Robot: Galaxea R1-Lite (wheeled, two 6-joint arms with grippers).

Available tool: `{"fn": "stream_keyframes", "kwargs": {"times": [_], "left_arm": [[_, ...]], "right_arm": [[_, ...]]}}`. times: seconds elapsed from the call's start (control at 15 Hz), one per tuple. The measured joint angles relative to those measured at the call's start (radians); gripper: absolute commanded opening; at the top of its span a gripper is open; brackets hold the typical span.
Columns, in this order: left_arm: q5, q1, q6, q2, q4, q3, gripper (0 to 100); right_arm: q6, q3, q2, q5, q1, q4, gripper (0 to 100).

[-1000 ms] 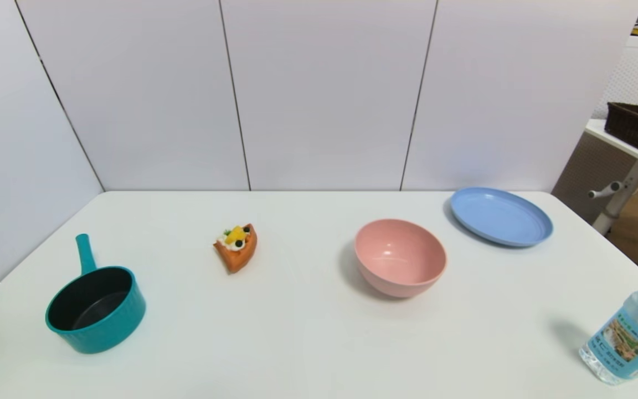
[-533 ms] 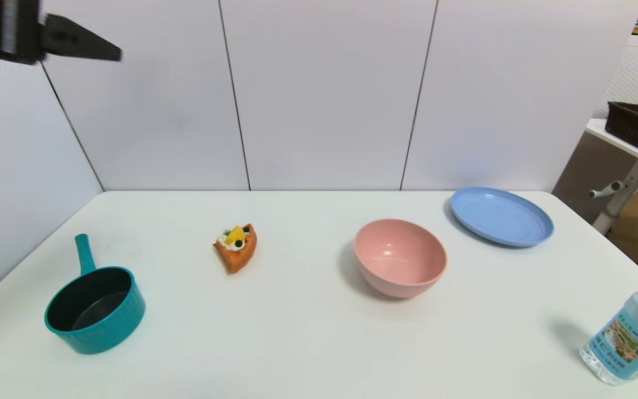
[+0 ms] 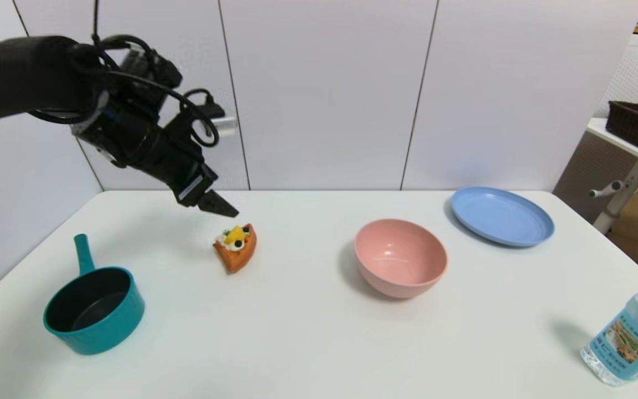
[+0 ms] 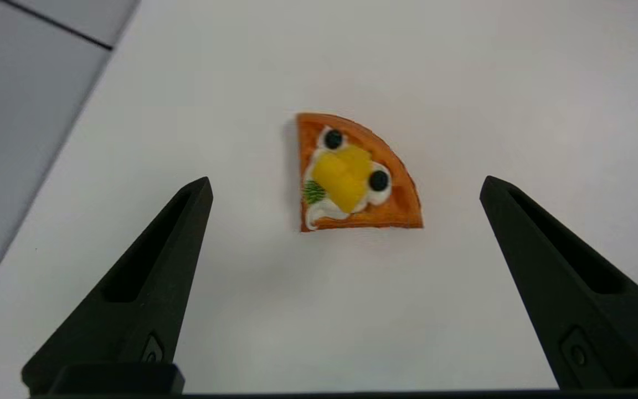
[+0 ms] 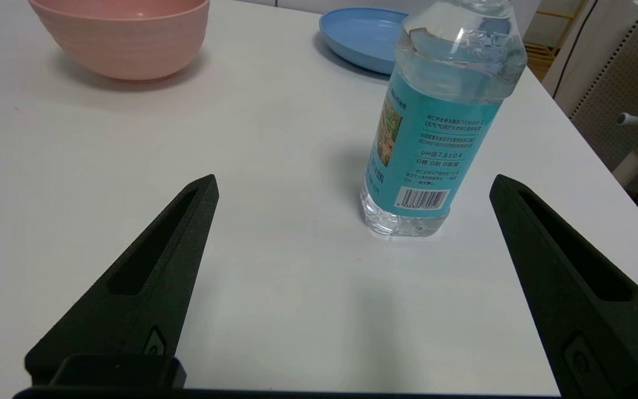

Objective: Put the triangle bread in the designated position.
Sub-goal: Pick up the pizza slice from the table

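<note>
Triangle bread unmoved, left gripper newly overhead

Head cam: high, facing fwd and down over the whole desk, far off, wall panels behind. Left wrist cam: close above the desk, looking steeply down past its own wide-apart jaws at the triangle bread; head cam shows the same bread. Right wrist cam: low near the desk's right side, shallow angle, close to the water bottle; shares bottle, pink bowl and blue plate w/ head cam.
</note>
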Motion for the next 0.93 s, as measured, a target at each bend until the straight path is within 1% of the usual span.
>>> {"fn": "stream_keyframes", "kwargs": {"times": [0.07,0.13,0.2,0.27,0.4,0.6,0.67,0.8,0.93], "left_arm": [[-0.028,0.000,0.073,0.033,0.066,0.000,100],[-0.031,-0.001,0.116,0.059,0.124,0.002,100],[-0.018,-0.008,0.118,0.079,0.159,0.004,100],[0.013,-0.016,0.084,0.096,0.162,0.004,100],[0.102,-0.038,-0.032,0.114,0.136,0.004,100],[0.285,-0.076,-0.284,0.126,0.013,0.003,100],[0.319,-0.083,-0.373,0.132,-0.026,0.003,100],[0.314,-0.093,-0.534,0.146,-0.088,0.003,100],[0.269,-0.102,-0.617,0.153,-0.079,0.003,100]], "right_arm": [[0.000,0.000,0.000,0.000,0.000,0.000,100],[0.000,0.000,0.000,0.000,0.000,0.000,100],[0.001,0.000,0.000,0.000,0.000,0.000,100],[0.000,0.000,0.000,0.000,0.000,0.000,100],[0.000,0.000,0.000,0.000,0.000,0.000,100],[0.000,0.000,0.000,0.000,0.000,0.000,100],[0.000,0.000,0.000,0.000,0.000,0.000,100],[0.000,0.000,0.000,0.000,0.000,0.000,100],[0.000,0.000,0.000,0.000,0.000,0.000,100]]}}
